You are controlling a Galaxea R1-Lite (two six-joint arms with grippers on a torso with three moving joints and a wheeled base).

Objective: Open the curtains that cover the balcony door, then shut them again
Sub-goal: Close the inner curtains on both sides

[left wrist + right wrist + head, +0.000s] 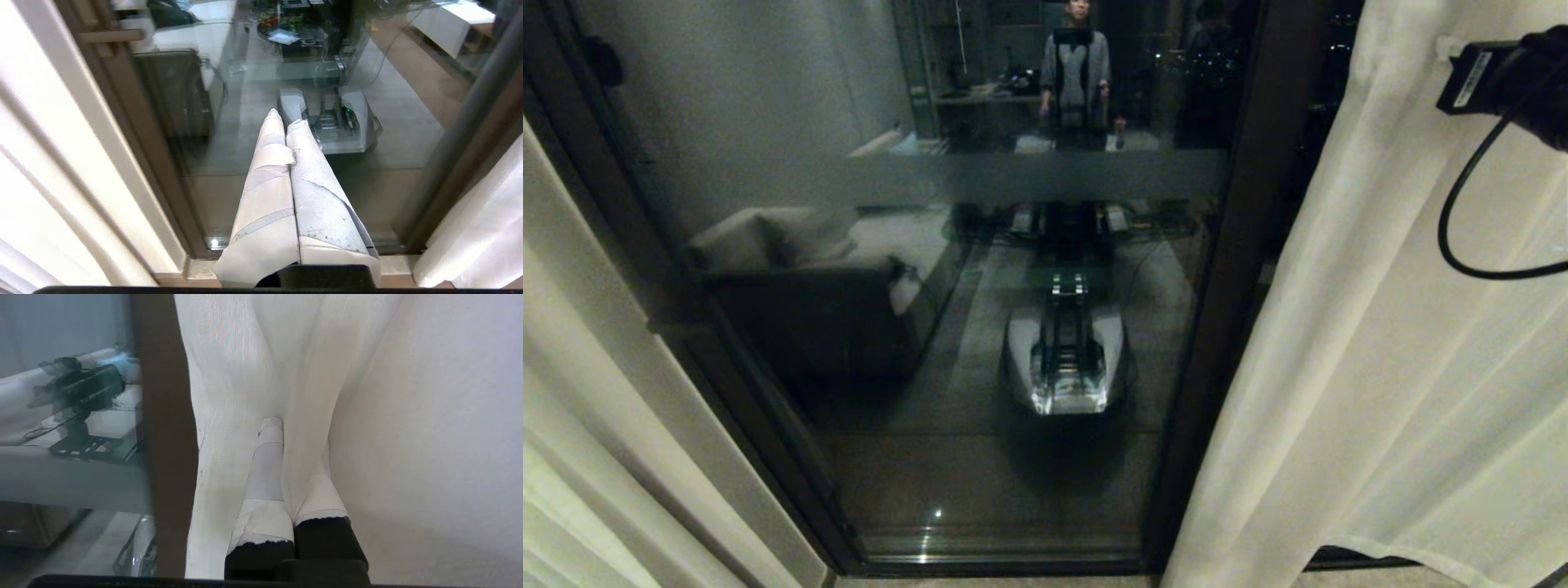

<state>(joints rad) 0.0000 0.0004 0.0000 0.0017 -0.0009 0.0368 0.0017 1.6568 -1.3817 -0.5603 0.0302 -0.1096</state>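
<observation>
Tall glass balcony door (pixel 980 343) with dark brown-black frame and frosted horizontal band fills the head view centre, uncovered. Cream-white pleated floor-length curtains: one panel (pixel 1405 343) hangs at the right, the other (pixel 572 425) at the left edge.

The glass reflection in the head view shows a person (pixel 1076 69) standing in the room and the robot's base.

The right wrist view shows the right gripper (pixel 282 428), fingers pinched shut on a fold of the right panel (pixel 367 396).

The left wrist view alone shows the left gripper (pixel 286 118), taped white fingers pressed together, empty, pointing toward the glass (pixel 400 134).
</observation>
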